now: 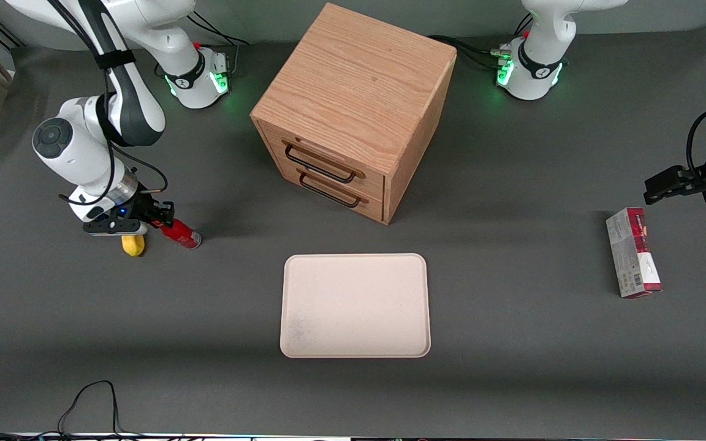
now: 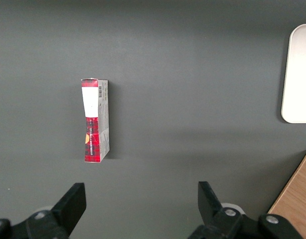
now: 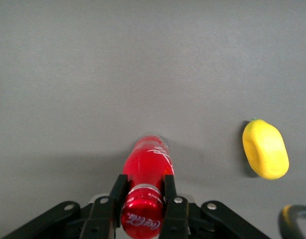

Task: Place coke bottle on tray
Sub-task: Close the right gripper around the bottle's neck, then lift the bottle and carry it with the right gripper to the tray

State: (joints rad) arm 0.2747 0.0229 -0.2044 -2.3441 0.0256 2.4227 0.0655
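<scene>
The coke bottle (image 1: pixel 182 235) is small, glossy and red. It stands upright on the dark table toward the working arm's end, its base on the surface. My gripper (image 1: pixel 160 217) is shut on its neck and cap. In the right wrist view the two black fingers (image 3: pixel 118 191) press each side of the bottle (image 3: pixel 148 164) just under the red-and-white cap. The cream-beige tray (image 1: pixel 356 305) lies flat at the table's middle, nearer the front camera than the cabinet, with nothing on it. The tray's edge also shows in the left wrist view (image 2: pixel 297 74).
A yellow lemon-like lump (image 1: pixel 133 245) lies beside the bottle, under my gripper; it also shows in the right wrist view (image 3: pixel 265 149). A wooden two-drawer cabinet (image 1: pixel 353 110) stands farther from the camera than the tray. A red-and-grey carton (image 1: pixel 633 252) lies toward the parked arm's end.
</scene>
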